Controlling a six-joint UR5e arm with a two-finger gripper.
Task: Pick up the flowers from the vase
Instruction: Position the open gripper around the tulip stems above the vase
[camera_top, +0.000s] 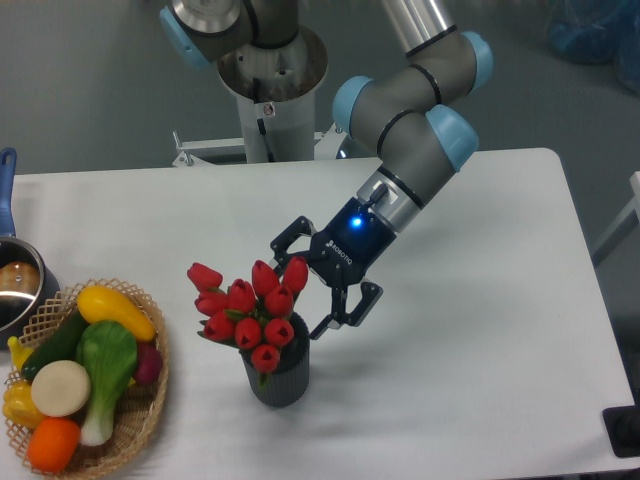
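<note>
My end effector (318, 285) is spread wide and holds nothing, tilted in from the right, just beside the flowers (250, 308). They stand in the vase (276, 377) on the tabletop (470, 330), buds fanning wider than its mouth. I judge the bunch light and soft, its buds easily crushed or shed, so I would close gently around the gathered stems beneath the heads, though leaves and buds hide them here.

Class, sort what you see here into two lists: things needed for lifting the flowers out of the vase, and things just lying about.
Job: flowers, vase, claw.
Lying about: basket, toy vegetables, pot.
</note>
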